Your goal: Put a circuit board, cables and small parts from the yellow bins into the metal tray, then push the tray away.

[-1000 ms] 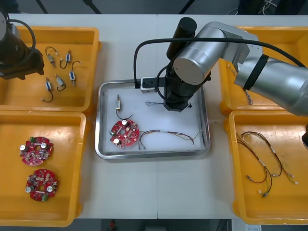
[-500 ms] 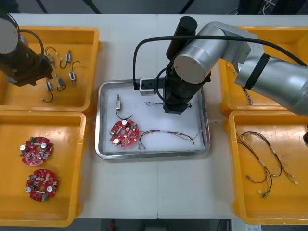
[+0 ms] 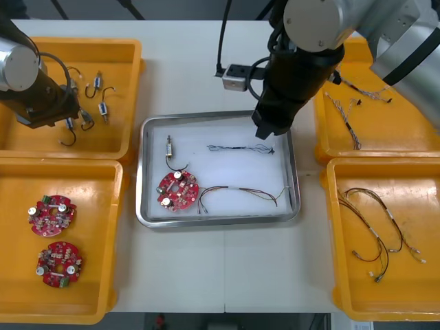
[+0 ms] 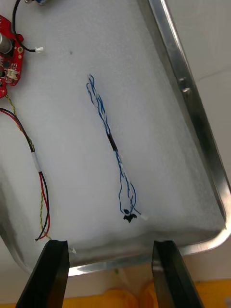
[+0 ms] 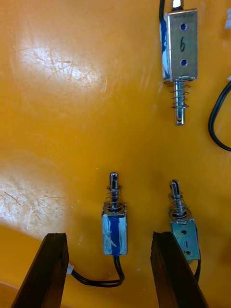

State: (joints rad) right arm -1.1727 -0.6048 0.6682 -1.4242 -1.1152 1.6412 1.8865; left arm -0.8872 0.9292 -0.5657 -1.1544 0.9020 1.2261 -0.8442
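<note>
Tabletop (image 3: 227, 275): right gripper (image 4: 110, 245) hangs open, empty, over metal tray's (image 4: 192, 106) twisted cable (image 4: 113, 144); left of tray, open left gripper (image 5: 108, 237) straddles small metal part (image 5: 114, 230), likely for pickup.

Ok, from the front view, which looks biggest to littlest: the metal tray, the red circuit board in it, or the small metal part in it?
1. metal tray
2. red circuit board
3. small metal part
Both things lie in the tray at one level, so the order is sure.
</note>
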